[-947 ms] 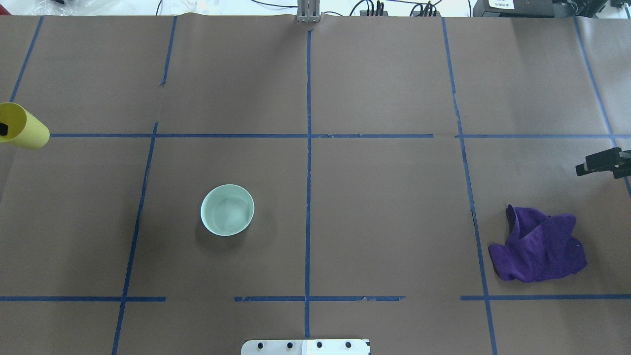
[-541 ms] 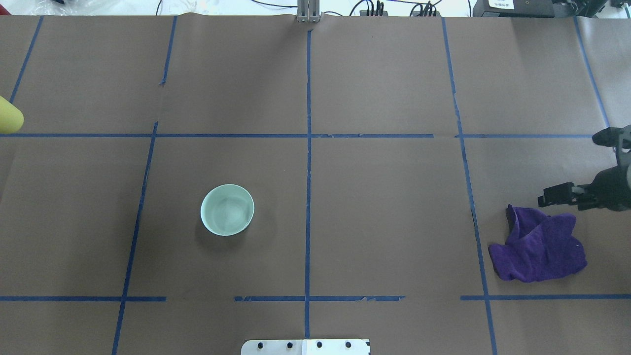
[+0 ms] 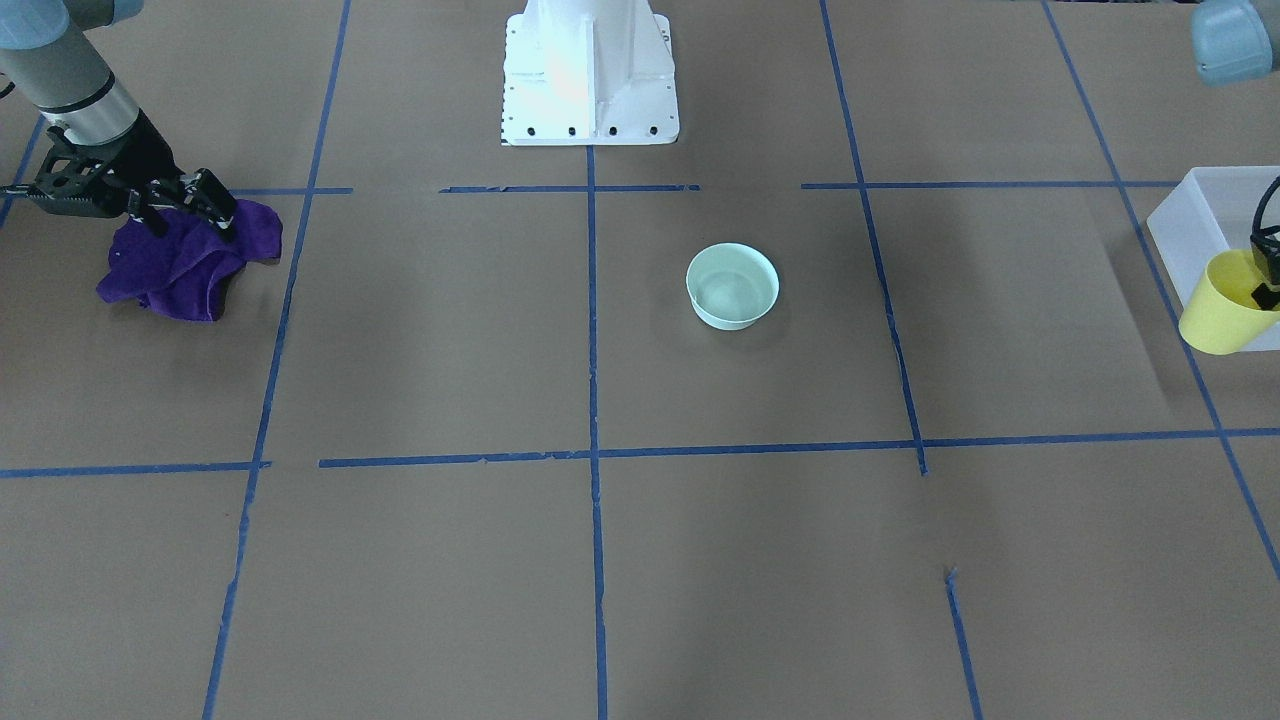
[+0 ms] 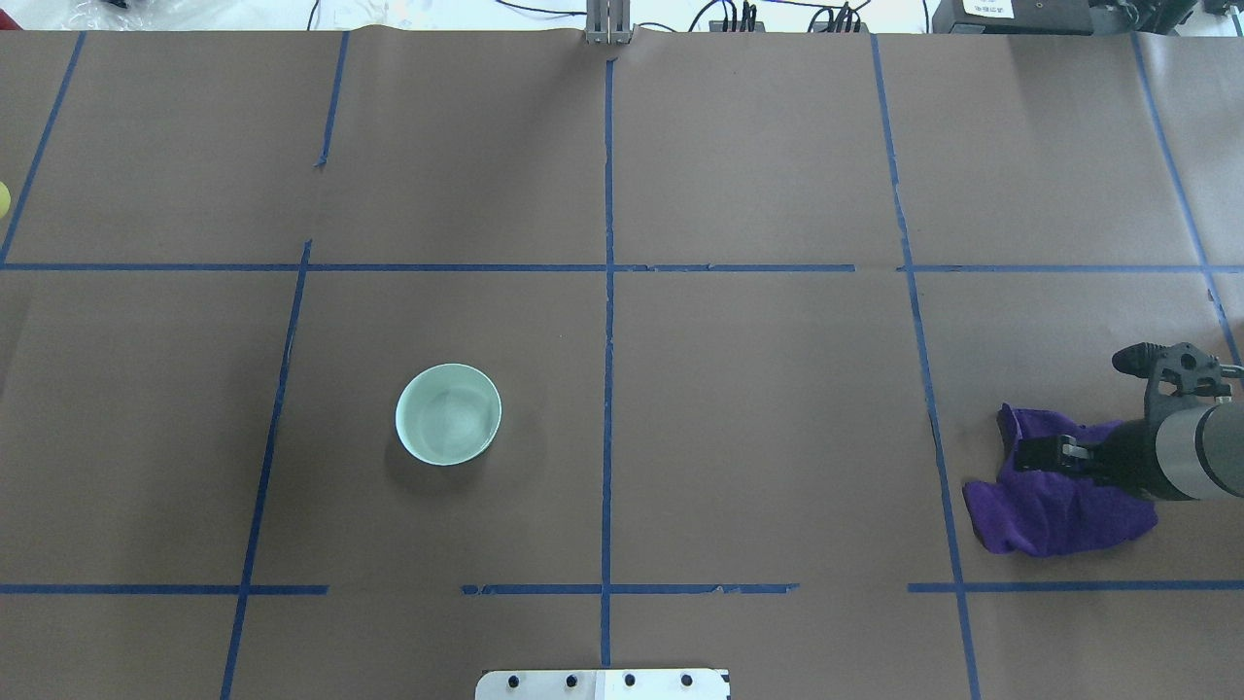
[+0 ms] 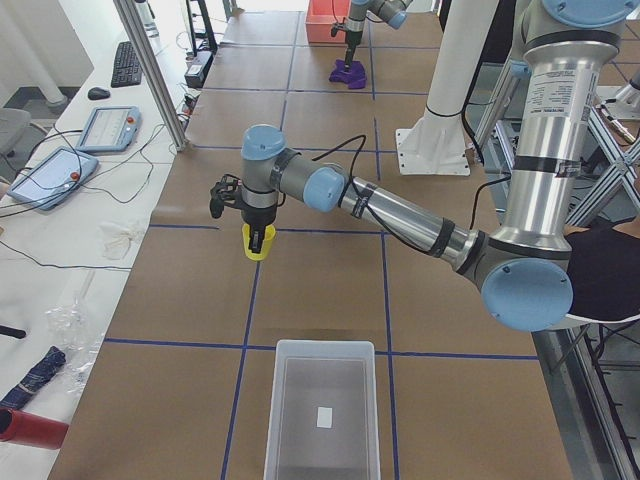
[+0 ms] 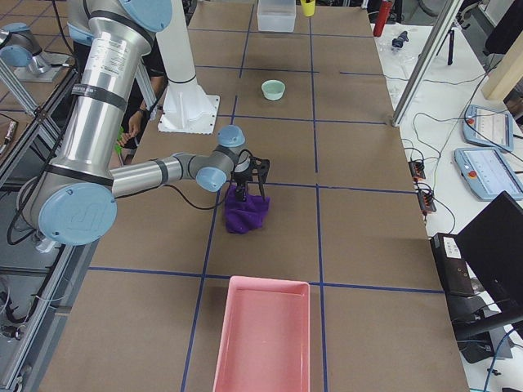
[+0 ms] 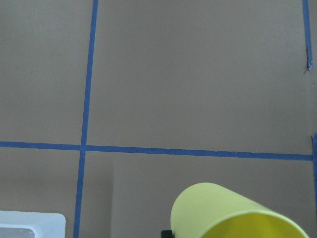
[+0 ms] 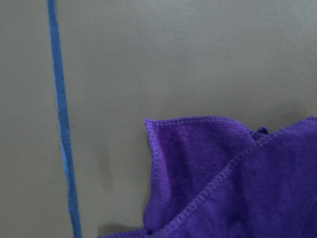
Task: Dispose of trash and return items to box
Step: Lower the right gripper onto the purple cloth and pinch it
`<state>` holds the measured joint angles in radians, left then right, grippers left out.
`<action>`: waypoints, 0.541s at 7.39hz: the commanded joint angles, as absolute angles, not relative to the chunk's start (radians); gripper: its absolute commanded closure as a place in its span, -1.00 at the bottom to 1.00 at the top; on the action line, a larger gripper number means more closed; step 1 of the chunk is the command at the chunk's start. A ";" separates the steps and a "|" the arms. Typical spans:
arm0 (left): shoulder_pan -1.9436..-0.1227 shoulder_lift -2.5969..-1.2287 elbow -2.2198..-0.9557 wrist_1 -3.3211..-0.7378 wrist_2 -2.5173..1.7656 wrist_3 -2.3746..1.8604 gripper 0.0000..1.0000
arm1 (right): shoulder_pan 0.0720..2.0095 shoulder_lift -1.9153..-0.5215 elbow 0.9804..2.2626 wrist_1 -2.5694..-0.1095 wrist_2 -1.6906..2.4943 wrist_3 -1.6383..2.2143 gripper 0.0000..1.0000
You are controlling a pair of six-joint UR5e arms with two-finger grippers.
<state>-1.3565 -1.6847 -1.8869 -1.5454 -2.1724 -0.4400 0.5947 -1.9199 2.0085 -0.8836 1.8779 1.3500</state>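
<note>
One small yellow tapered plastic cup [image 3: 1215,320] hangs clamped in the left claw [image 3: 1265,293]. Right claw [image 3: 188,212], fingers spread, hangs over the crumpled purple cloth [image 3: 170,272].

On the table [image 4: 758,389], bowl [image 4: 448,414] stands left of centre, cloth [image 4: 1050,515] far right, bin [image 3: 1195,220] far left.

left gripper [image 5: 258,237] moves cup [image 3: 1222,318] almost off overhead's left edge; right gripper [image 4: 1057,453] swings in over cloth [image 4: 1045,515].
</note>
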 commanded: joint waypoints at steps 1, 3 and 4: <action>-1.368 -1.712 -1.881 -1.516 -2.161 -0.413 1.00 | 0.586 -1.936 1.967 -0.874 1.870 1.355 -1.00; -1.396 -1.710 -1.879 -1.514 -2.161 -0.390 1.00 | 0.583 -1.933 1.944 -0.876 1.871 1.355 -1.00; -1.429 -1.710 -1.858 -1.514 -2.161 -0.333 1.00 | 0.580 -1.933 1.928 -0.876 1.873 1.353 -1.00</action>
